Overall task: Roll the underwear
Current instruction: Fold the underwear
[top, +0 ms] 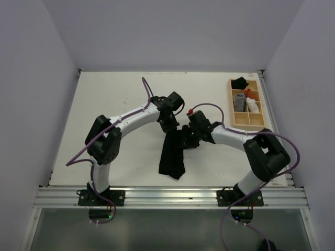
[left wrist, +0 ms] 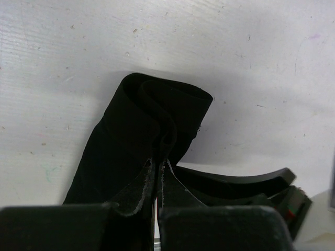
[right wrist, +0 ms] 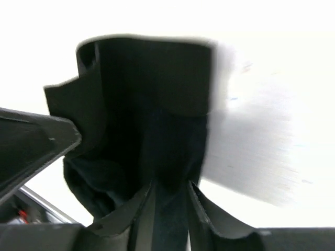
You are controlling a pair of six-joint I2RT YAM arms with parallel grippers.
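From above only: a light wooden compartment tray (top: 231,104) at the far right of the white surface (top: 104,104). Inside, a grey striped cloth roll (top: 239,101) beside a white cloth roll (top: 253,106), a small black bundle (top: 239,82) at the far end, and something orange (top: 249,93), too small to name. At mid-surface, plain black soft fabric underwear (top: 172,154), upper end gathered between both arms, lower end trailing flat toward the near edge.

From the left wrist: left fingers (left wrist: 149,183) pressed together on a folded ridge of the underwear (left wrist: 136,125), bare surface beyond.

From the right wrist, blurred: right fingers (right wrist: 146,206) part open, a strip of the same fabric (right wrist: 152,104) between them, not yet clamped.
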